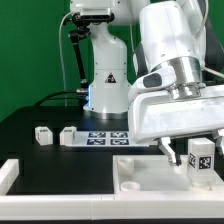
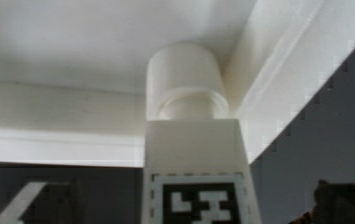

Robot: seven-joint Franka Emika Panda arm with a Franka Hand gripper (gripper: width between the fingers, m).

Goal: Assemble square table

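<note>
The square table's white slab (image 1: 148,180) lies at the front right, with a round socket (image 1: 128,174) showing near its left end. One white tagged leg (image 1: 200,158) stands upright on the slab's right part. My gripper (image 1: 194,160) hangs over it with a finger on each side. In the wrist view the leg (image 2: 199,150) runs down to the slab (image 2: 67,110). Both dark fingers (image 2: 32,205) stand off the leg with a gap on either side, so my gripper (image 2: 195,208) is open. Two more legs (image 1: 42,135) (image 1: 68,134) lie loose at the left.
The marker board (image 1: 105,138) lies flat in the middle, in front of the arm's base (image 1: 108,85). A long white L-shaped rail (image 1: 12,174) runs along the front left edge. A green wall closes the back.
</note>
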